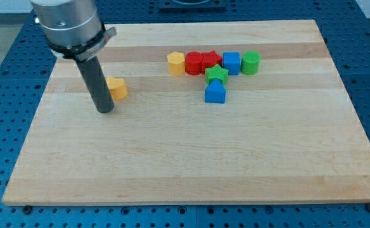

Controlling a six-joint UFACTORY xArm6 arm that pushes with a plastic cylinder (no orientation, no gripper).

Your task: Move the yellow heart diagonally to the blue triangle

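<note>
The yellow heart (pixel 117 88) lies on the wooden board at the view's upper left. The blue triangle (pixel 215 93) sits near the middle top, just below a green star (pixel 216 74). My tip (pixel 105 111) is at the end of the dark rod, just left of and slightly below the yellow heart, close to or touching its left side. The rod hides part of the heart's left edge.
A row of blocks lies above the blue triangle: a yellow hexagon (pixel 176 63), two red blocks (pixel 194 63) (pixel 211 61), a blue cube (pixel 231 63) and a green cylinder (pixel 251 62). The wooden board (pixel 185 164) rests on a blue perforated table.
</note>
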